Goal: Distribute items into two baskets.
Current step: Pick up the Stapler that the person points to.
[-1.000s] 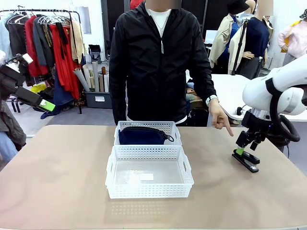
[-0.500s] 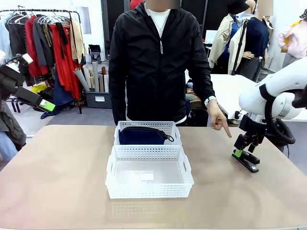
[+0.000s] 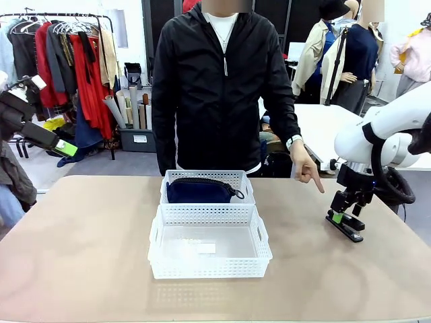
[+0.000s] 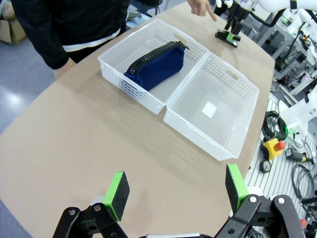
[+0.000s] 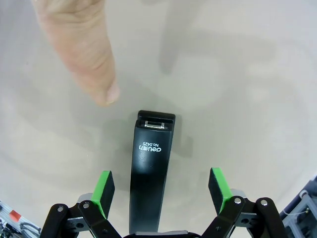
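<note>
Right gripper [image 3: 343, 214] spread over a black desk stapler [image 3: 346, 228]; dark navy zippered fabric pouch [image 3: 200, 191] in the far basket [image 3: 207, 175].

Front view: two white lattice-sided plastic baskets sit one behind the other at the middle of the tan table [image 3: 81, 256], walls touching. The far basket holds the pouch, and the near basket [image 3: 209, 268] shows a small white label on its bottom. The stapler lies close to the table's right edge, and the person's hand [image 3: 306, 169] points a finger down toward it. Left wrist view: the left gripper [image 4: 176, 189] is raised by the table's left edge, green pads wide apart, nothing between them. Right wrist view: the right gripper's pads stand on either side of the stapler with a gap on each side. The fingertip hovers just beyond the stapler's hinge end.
</note>
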Available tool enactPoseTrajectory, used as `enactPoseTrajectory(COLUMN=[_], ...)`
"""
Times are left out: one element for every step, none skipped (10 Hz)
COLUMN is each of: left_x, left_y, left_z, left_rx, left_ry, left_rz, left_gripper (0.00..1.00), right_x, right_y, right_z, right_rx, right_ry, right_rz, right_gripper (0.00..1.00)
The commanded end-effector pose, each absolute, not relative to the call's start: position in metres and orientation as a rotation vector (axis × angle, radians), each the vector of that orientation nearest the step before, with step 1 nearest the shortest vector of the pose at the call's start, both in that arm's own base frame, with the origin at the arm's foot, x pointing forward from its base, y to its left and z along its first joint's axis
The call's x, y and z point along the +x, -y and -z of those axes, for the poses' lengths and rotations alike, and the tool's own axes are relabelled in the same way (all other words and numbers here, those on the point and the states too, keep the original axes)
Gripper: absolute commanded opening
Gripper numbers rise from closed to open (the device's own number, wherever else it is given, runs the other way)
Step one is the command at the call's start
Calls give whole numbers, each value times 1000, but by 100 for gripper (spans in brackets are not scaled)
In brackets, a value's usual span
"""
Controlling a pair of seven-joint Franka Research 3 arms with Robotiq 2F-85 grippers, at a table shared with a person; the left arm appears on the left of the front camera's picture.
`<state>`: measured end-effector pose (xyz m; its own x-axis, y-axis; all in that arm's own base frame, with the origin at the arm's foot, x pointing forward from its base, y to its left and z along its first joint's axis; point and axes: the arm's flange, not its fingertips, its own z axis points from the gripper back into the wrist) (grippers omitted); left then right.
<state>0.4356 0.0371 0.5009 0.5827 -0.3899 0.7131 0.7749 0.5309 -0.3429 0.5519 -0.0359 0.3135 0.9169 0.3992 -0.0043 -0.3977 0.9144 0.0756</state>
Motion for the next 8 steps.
enactPoseTrajectory(left_x=[433,433,433,433,433,433,433,433], left_y=[-38,-38,-38,-38,-38,-38,-38,-38], left_z=[-501,-501,-501,-501,-501,-501,-501,-501], left_rx=[-695,-695,-695,-695,-695,-695,-695,-695], left_ry=[609,609,609,609,609,609,609,609], left_rz=[756,756,756,756,756,756,756,756], left_gripper=[100,100,100,100,100,100,100,100], right_x=[559,560,560,560,560,560,560,560], right_y=[30,29,28,26,25,25,25,25], right_z=[-315,-314,-313,-311,-312,-311,-311,-312], right_rx=[43,40,37,15,23,22,23,24], right_ry=[-16,-9,-8,-11,-10,-15,-17,-18], right_rz=[-383,-381,-379,-380,-389,-392,-392,-392], right_gripper=[100,100,100,100,86,66,46,26])
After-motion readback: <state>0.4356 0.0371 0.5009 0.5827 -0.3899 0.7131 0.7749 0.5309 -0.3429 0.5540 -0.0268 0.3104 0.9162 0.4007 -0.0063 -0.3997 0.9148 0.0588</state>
